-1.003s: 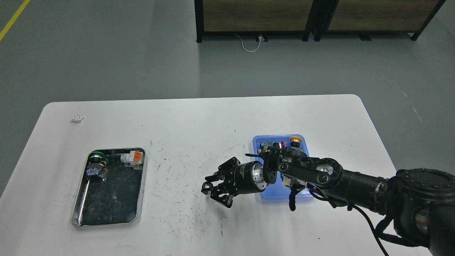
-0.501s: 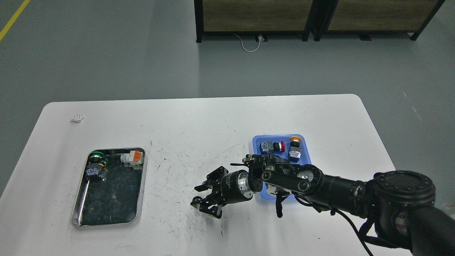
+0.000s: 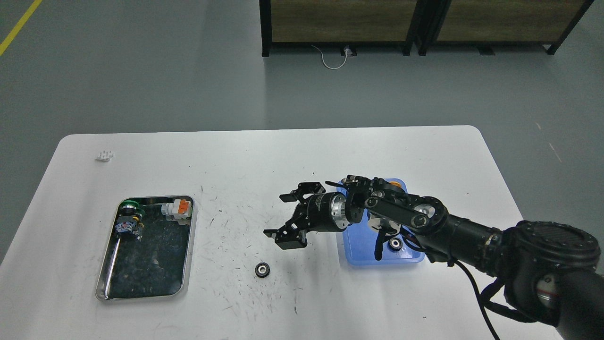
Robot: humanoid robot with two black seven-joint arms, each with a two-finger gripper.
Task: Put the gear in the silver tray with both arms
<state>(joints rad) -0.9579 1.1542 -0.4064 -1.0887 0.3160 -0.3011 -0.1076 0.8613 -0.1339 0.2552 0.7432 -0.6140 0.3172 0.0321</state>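
Observation:
A small black gear (image 3: 262, 269) lies flat on the white table, between the silver tray (image 3: 141, 296) at the left and the blue tray (image 3: 361, 245) at the right. My right gripper (image 3: 279, 215) is open and empty, with its jaws spread wide. It hovers a little above and to the right of the gear, apart from it. A second black gear (image 3: 395, 243) lies in the blue tray, partly behind my arm. The silver tray holds a green-capped switch (image 3: 126, 218) and a white and orange part (image 3: 177, 209) at its far end. My left arm is out of view.
My right arm (image 3: 424, 222) stretches over the blue tray and hides most of what is in it. A small white object (image 3: 104, 156) lies at the table's far left. Dark cabinets (image 3: 339, 23) stand on the floor beyond the table.
My right gripper held the gear low over the table. It has since opened, left the gear on the table and risen back toward the blue tray.

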